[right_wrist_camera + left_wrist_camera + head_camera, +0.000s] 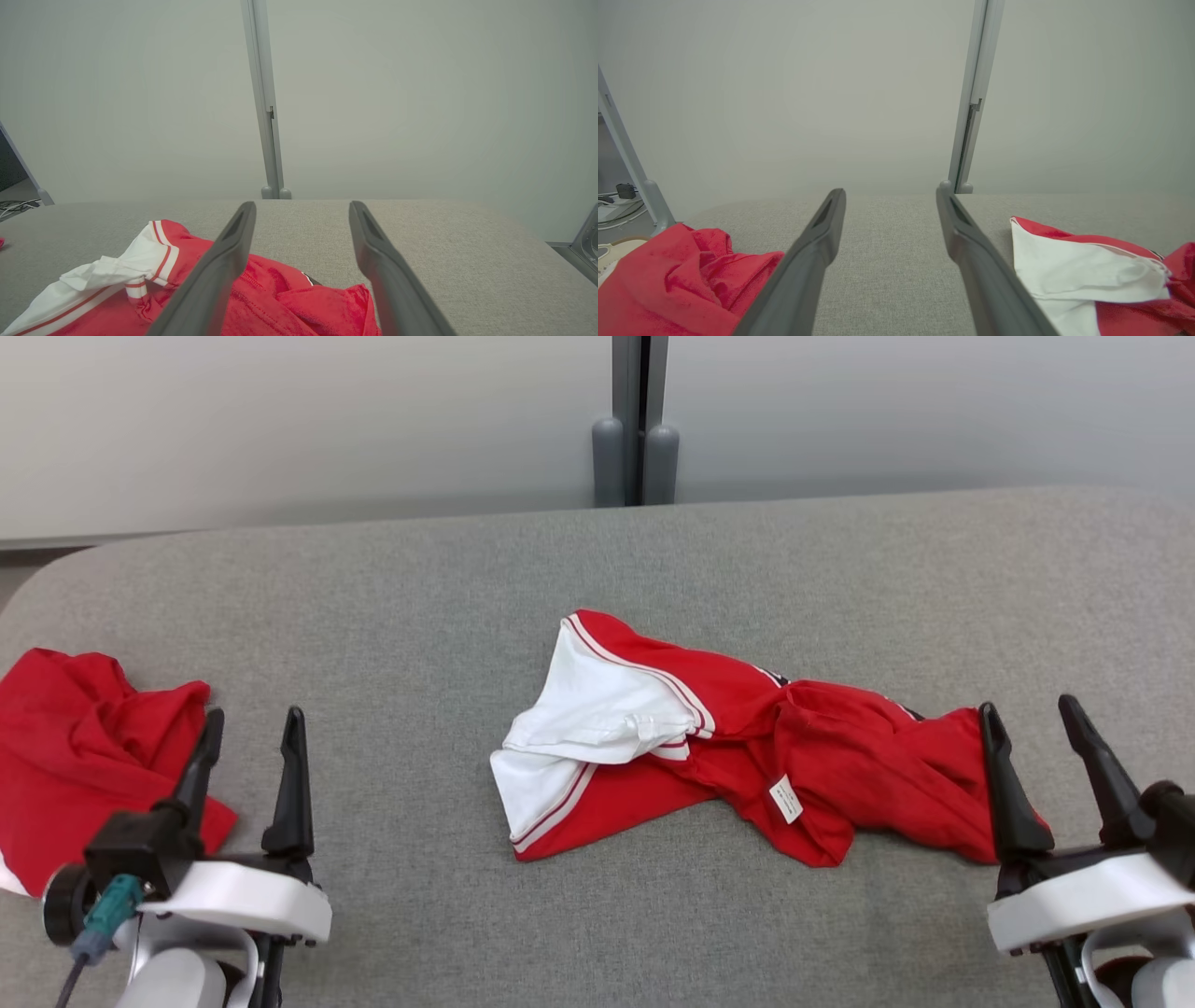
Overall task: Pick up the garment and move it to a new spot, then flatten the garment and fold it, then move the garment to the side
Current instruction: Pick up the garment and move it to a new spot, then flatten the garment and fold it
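On table (597,569): one red-and-white garment (709,737) at centre, one red garment (84,747) at left edge; left gripper (254,719) and right gripper (1027,704), jaws apart.

Head camera looks down; both low wrist cameras share the garment (840,765).

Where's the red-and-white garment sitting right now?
In the head view, the red-and-white garment lies crumpled at the middle of the grey table, its right end by the right gripper.

Dark tapered jaws, white wrist housings (238,901)
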